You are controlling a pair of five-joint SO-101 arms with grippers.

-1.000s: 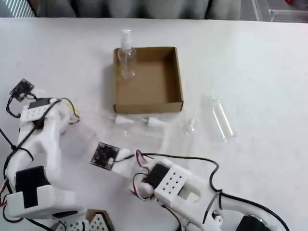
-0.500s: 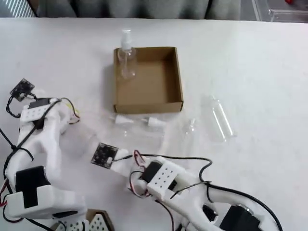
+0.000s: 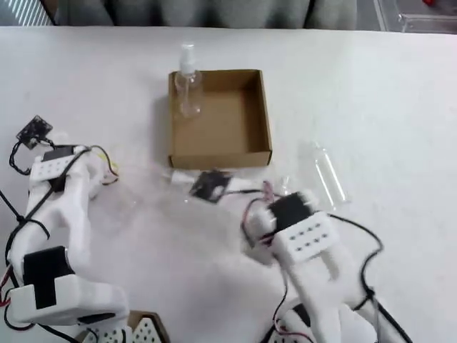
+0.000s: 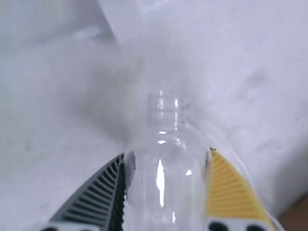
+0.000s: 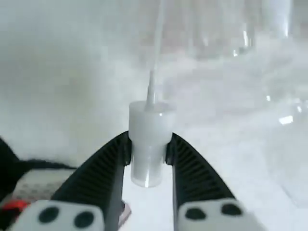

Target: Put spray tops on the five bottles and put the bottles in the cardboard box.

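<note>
My left gripper (image 4: 166, 163) is shut on a clear open-necked bottle (image 4: 163, 144) held between its grey and yellow fingers, neck pointing away. My right gripper (image 5: 148, 140) is shut on a white spray top (image 5: 148, 127), its thin dip tube pointing toward blurred clear bottles beyond. From above, the cardboard box (image 3: 253, 118) stands mid-table with one capped bottle (image 3: 188, 86) leaning in its far left corner. The right arm (image 3: 307, 239) sits just in front of the box. A loose spray top (image 3: 180, 178) lies by the box's front wall. An uncapped bottle (image 3: 327, 175) lies to the right.
The left arm (image 3: 53, 186) stands at the table's left side, wires trailing from it. Another small clear bottle (image 3: 283, 186) lies beside the right arm. A grey curtain and a clear container border the far edge.
The right arm has swung from the near left toward the right and closer to the box's front. The left arm has stayed still.
</note>
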